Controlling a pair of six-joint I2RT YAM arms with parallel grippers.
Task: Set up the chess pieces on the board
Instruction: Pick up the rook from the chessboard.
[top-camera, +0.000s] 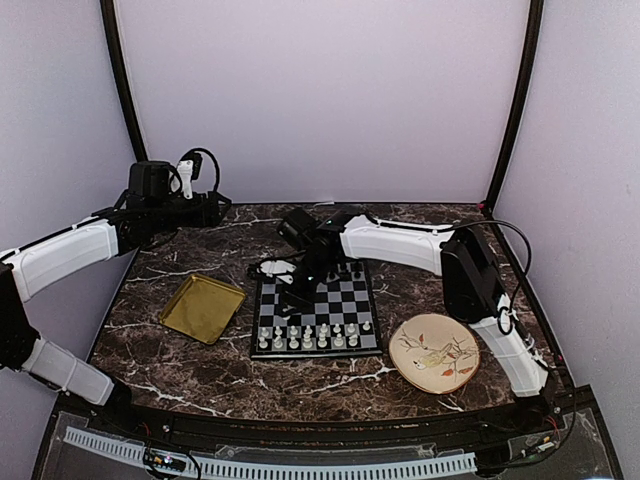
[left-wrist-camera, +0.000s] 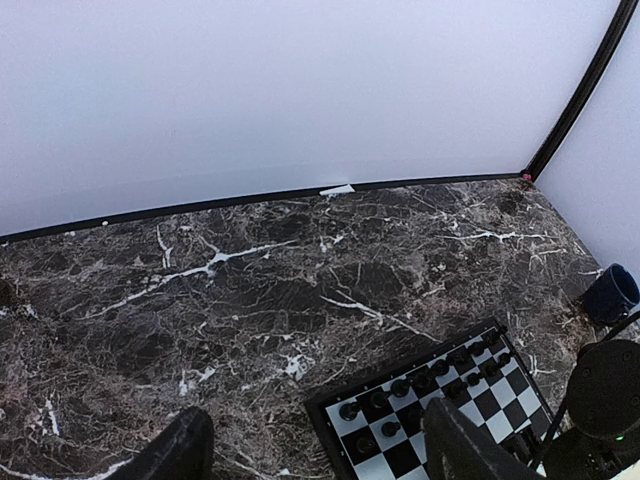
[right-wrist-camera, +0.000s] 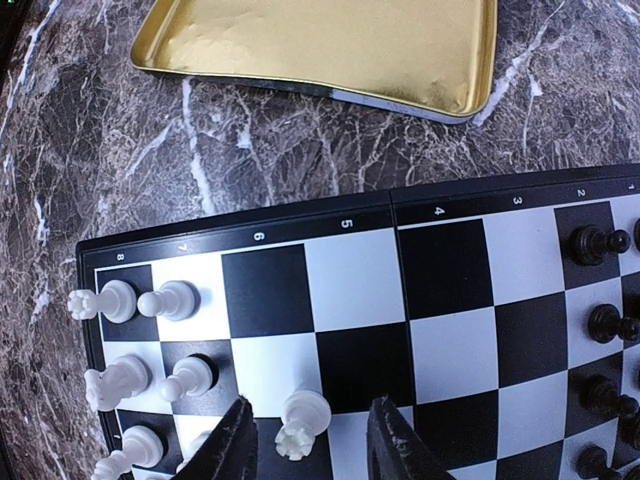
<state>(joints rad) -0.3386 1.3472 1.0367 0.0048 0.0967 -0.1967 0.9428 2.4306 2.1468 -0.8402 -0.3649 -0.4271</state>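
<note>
Marble, dark with white veins, forms the surface, and the chessboard is laid flat near its middle. On it, white chessmen are lined up in the two rows nearest to the arm bases, while black chessmen are placed along the far edge. The right tool is held low over the left part of the board. Its jaws are seen apart, and one white chessman stands upright between them with a narrow gap on each side, so it is not gripped. The left tool is seen high above the far left part of the surface, its jaws wide, with nothing between them. A gold tray is placed left of the board, and a painted plate right of it.
</note>
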